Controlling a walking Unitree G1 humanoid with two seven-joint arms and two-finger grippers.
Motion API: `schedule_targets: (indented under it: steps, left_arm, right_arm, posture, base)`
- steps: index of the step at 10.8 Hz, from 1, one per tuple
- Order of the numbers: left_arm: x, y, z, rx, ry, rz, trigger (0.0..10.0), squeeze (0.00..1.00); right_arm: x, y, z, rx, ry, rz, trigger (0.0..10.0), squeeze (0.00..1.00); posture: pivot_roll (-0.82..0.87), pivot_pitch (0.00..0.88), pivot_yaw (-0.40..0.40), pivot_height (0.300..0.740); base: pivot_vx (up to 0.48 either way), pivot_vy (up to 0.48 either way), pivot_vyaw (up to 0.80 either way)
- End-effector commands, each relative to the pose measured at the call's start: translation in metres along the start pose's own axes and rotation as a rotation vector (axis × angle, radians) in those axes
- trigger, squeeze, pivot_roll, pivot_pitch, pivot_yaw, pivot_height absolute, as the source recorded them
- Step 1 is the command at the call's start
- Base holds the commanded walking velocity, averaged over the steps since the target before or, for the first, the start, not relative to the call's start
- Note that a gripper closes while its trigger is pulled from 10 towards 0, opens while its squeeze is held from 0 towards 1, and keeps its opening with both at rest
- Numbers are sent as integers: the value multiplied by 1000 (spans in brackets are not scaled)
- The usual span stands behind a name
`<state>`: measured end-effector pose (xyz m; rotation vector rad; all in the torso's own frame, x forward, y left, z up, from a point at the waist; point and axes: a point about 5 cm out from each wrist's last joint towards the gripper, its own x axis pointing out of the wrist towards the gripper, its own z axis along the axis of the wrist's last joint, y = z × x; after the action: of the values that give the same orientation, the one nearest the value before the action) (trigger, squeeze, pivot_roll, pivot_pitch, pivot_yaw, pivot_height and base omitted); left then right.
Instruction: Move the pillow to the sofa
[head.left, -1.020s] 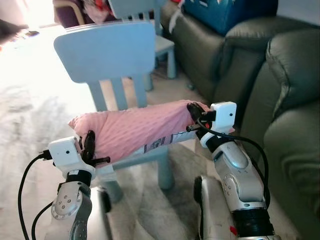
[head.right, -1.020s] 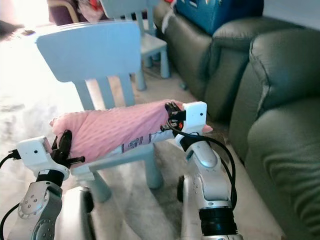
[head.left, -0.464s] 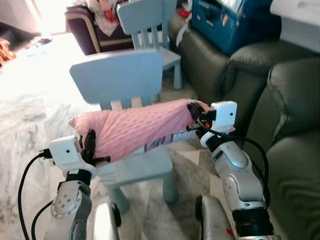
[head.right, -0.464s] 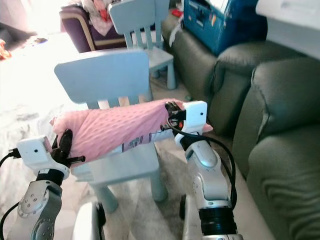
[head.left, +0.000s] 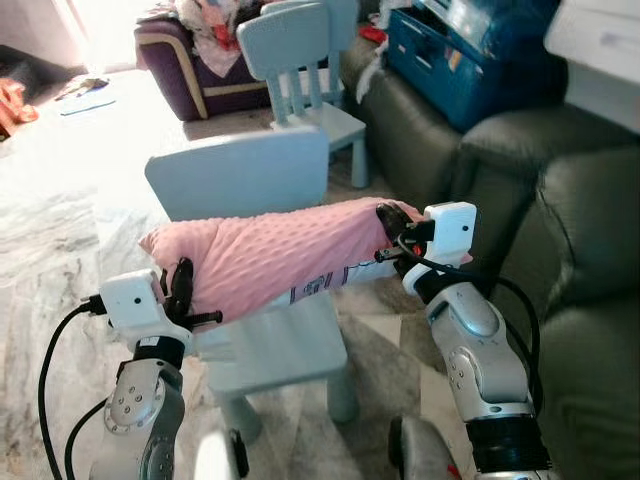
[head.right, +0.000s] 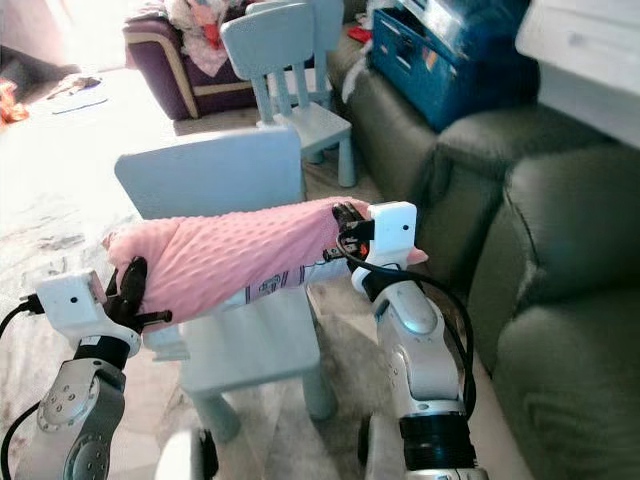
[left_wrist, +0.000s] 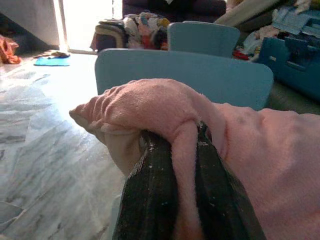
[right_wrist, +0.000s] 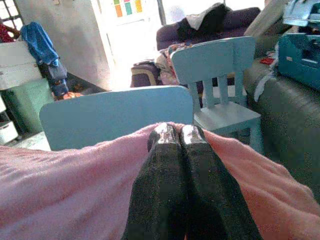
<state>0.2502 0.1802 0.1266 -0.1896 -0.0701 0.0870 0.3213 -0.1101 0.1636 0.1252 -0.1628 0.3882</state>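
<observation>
A long pink pillow (head.left: 275, 252) with a dotted texture hangs between my two arms, above the seat of a small light-blue chair (head.left: 240, 175). My left gripper (head.left: 180, 292) is shut on the pillow's left end; pink fabric is pinched between its black fingers (left_wrist: 150, 200). My right gripper (head.left: 392, 228) is shut on the pillow's right end, with its fingers (right_wrist: 170, 165) pressed together over the fabric. The dark green sofa (head.left: 560, 200) stands to the right, its armrest close beside my right arm.
A second light-blue chair (head.left: 300, 60) stands farther back. A blue case (head.left: 460, 60) lies on the sofa at the rear. A purple seat heaped with clothes (head.left: 200, 50) is at the back left. Marble floor (head.left: 60, 200) stretches to the left.
The camera has drawn back and risen, so the chair and room sit farther away and lower. Both grippers still hold the pillow the same way.
</observation>
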Motion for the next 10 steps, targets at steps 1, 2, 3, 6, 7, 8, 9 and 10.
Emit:
schedule_targets:
  steps: [1,2,3,6,7,8,9,10]
  left_arm:
    - [1,4,2,14,-8,8,0,0]
    - [1,4,2,15,-9,7,0,0]
    - [2,3,2,15,-9,5,0,0]
    - [3,3,2,16,-8,-1,0,0]
    - [4,3,1,15,-8,-3,0,0]
    - [4,3,1,16,-8,-3,0,0]
    - [4,4,1,14,-7,0,0,0]
    - [5,4,1,13,-4,2,0,0]
  right_arm:
    - [4,4,7,-2,-36,15,0,0]
    - [4,4,8,-2,-36,14,0,0]
    - [4,4,8,-2,-37,13,0,0]
    - [5,4,10,-1,-44,8,0,0]
    - [6,3,10,2,-46,6,0,0]
    - [6,3,10,3,-46,5,0,0]
    - [7,4,10,3,-48,7,0,0]
    - [7,4,10,5,-49,7,0,0]
  posture:
    - [-211,0,70,665]
    - [-213,0,71,680]
    - [-214,0,72,700]
    - [-216,0,75,740]
    - [-215,0,76,740]
    - [-214,0,76,740]
    - [-213,0,77,740]
    - [-213,0,77,740]
  base:
    - [0,0,0]
    - [0,0,0]
    - [0,0,0]
    - [0,0,0]
    - [0,0,0]
    - [0,0,0]
    - [0,0,0]
    - [0,0,0]
